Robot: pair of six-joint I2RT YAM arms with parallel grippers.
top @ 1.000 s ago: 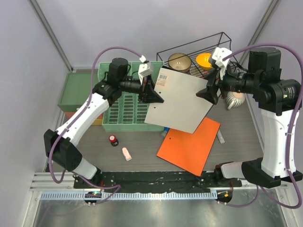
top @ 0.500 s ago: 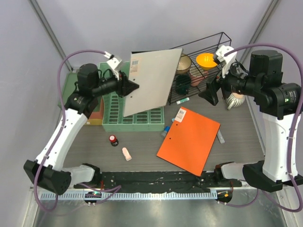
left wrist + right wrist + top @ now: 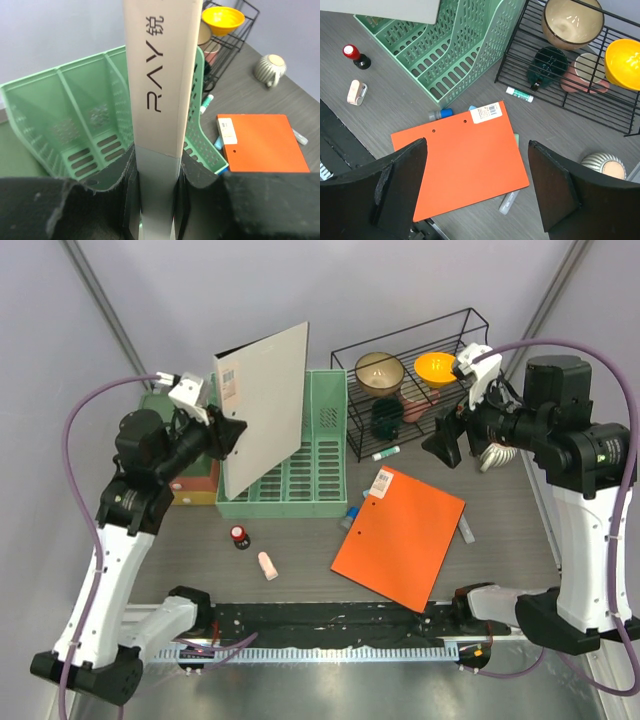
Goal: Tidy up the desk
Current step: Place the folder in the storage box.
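Note:
On the dark wood-grain desk (image 3: pixel 300 562) lies an orange folder (image 3: pixel 400 535), flat and right of centre. My left gripper (image 3: pixel 225 435) is shut on the lower spine of a grey folder (image 3: pixel 262 405), which stands upright in the air over the left part of the green file rack (image 3: pixel 310 465). In the left wrist view the grey folder's spine (image 3: pixel 160 75) rises between my left gripper's (image 3: pixel 156 185) pads, with the file rack (image 3: pixel 80 115) below. My right gripper (image 3: pixel 445 440) hangs open and empty above the orange folder (image 3: pixel 465 155); the right gripper's (image 3: pixel 477 145) fingers stand wide apart.
A black wire rack (image 3: pixel 470 320) at the back holds bowls and cups. A ribbed mug (image 3: pixel 495 450) stands to its right. A red-capped bottle (image 3: pixel 239 536), a pink stamp (image 3: pixel 268 565) and several markers lie on the desk. A green box (image 3: pixel 165 425) sits far left.
My left arm has swung the grey folder leftwards and turned it upright over the file rack. My right gripper has let go of it and opened. The orange folder now shows in full.

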